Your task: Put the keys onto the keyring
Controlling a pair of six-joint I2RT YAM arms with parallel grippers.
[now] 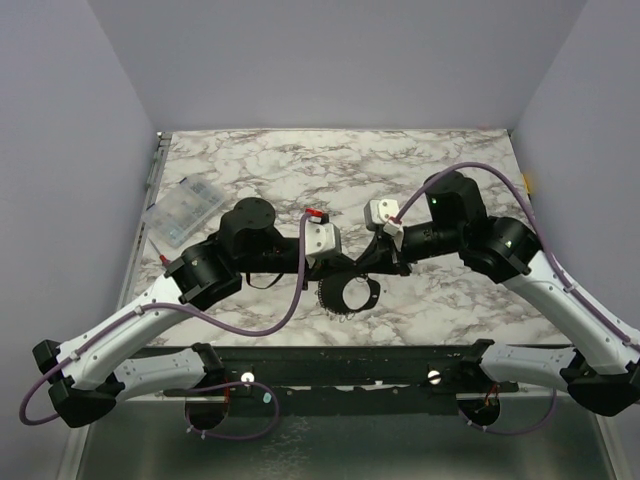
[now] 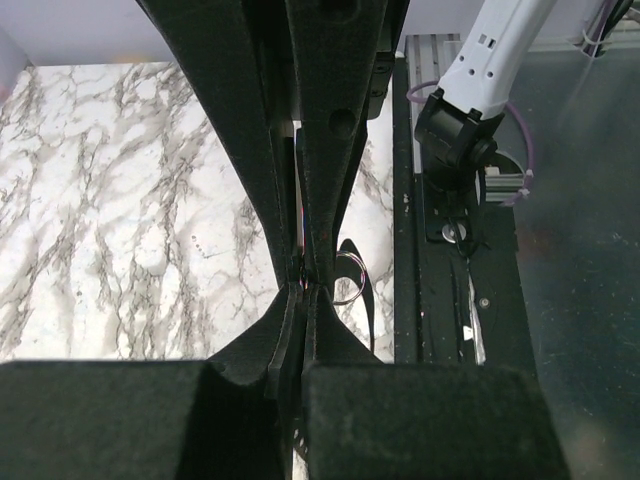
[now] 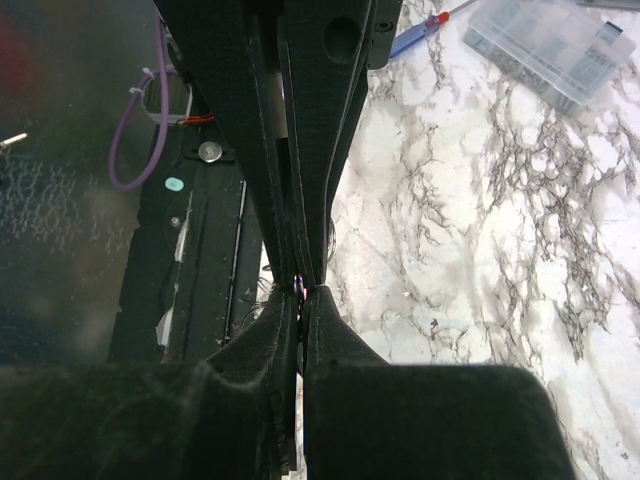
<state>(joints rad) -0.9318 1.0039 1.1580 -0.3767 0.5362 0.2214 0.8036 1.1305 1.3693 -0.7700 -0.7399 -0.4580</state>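
Both arms meet fingertip to fingertip over the middle of the marble table. My left gripper [image 1: 343, 262] is shut in the left wrist view [image 2: 303, 290]. A thin silvery keyring [image 2: 349, 279] sticks out to the right of its tips, with a black curved band [image 2: 366, 300] beside it. A dark hoop shape [image 1: 350, 293] hangs right below the tips. My right gripper [image 1: 364, 262] is shut in its wrist view [image 3: 305, 290] on a tiny piece that shows only as a red-purple glint. The key's shape is hidden.
A clear plastic box [image 1: 185, 210] lies at the table's left edge and also shows in the right wrist view [image 3: 550, 45]. A red-tipped screwdriver [image 3: 425, 28] lies near it. The black mounting rail [image 1: 340, 365] runs along the near edge.
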